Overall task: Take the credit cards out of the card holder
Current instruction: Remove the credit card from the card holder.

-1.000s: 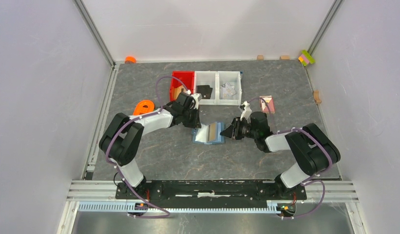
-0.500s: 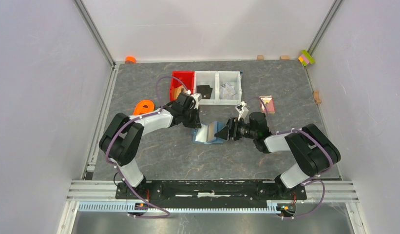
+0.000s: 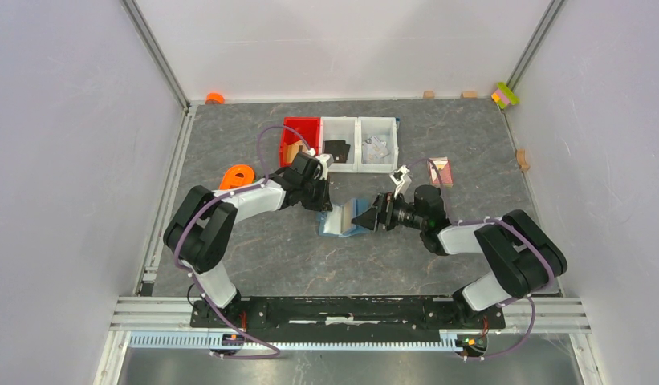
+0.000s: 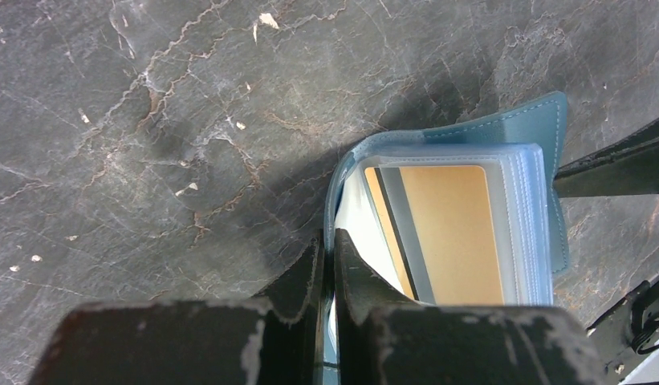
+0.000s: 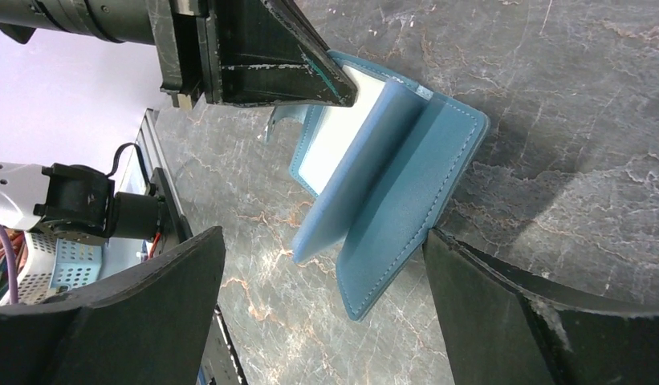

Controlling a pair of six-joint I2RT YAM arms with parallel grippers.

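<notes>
The steel-blue card holder point(image 3: 340, 220) lies unfolded on the mat between the two arms. My left gripper point(image 3: 320, 202) is shut on its left cover flap point(image 4: 330, 241). In the left wrist view a tan-gold credit card point(image 4: 450, 233) sits in the clear sleeves, with the edge of a second tan card beside it. My right gripper point(image 3: 368, 216) stands open at the holder's right side. In the right wrist view the blue cover point(image 5: 406, 200) reaches down between its wide-spread fingers point(image 5: 502, 305), and the gripper point(image 5: 324, 237) holds nothing. The left gripper's fingertips point(image 5: 310, 80) show at the top of that view.
Behind the holder stand a red bin point(image 3: 300, 127) and two white bins point(image 3: 342, 128), holding a tan, a black point(image 3: 336, 148) and a silvery item. An orange object point(image 3: 237, 175) lies at the left. A small reddish flat item point(image 3: 440, 170) lies at the right.
My right gripper has opened wide and moved left, up to the card holder's right edge. The left gripper has kept its grip and place.
</notes>
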